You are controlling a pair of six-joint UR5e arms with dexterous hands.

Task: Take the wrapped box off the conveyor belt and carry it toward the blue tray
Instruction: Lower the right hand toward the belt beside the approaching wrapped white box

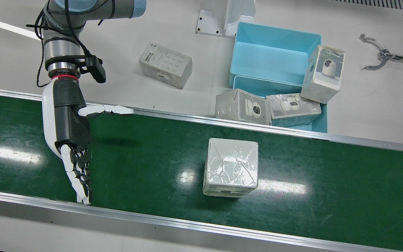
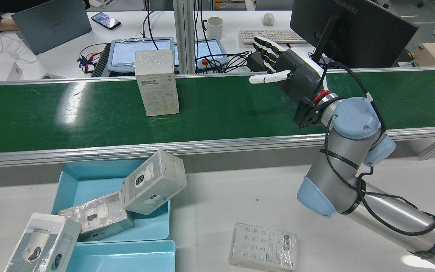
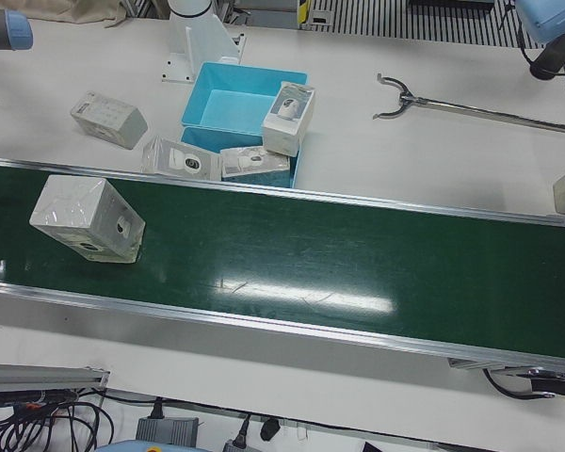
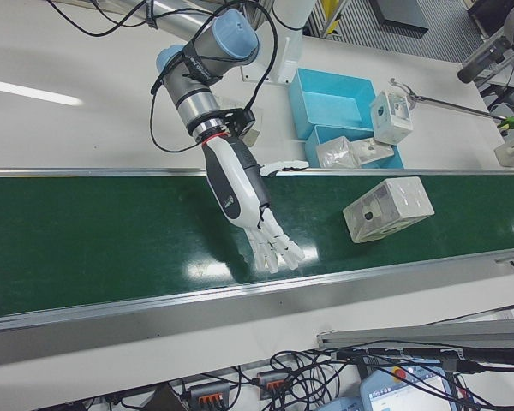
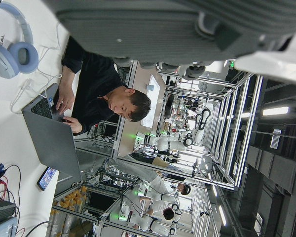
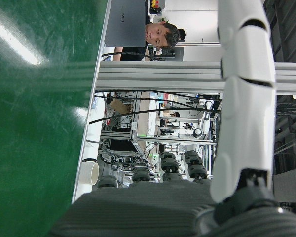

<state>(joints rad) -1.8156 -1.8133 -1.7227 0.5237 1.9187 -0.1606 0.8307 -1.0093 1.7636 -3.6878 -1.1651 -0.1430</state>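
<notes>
The wrapped box is standing on the conveyor belt, well apart from the right hand, which is hovering wide, empty. The slick wrap is probably risking a slip.

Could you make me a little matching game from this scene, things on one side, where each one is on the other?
Things:
1. wrapped box
2. right hand
3. blue tray
4. grabber tool

Places:
A. white table, a short way from the trays
B. over the green belt, holding nothing
C. standing on the green belt
D. white table, beside the belt, boxes piled at it

Pairs: 1-C, 2-B, 3-D, 4-A
</notes>
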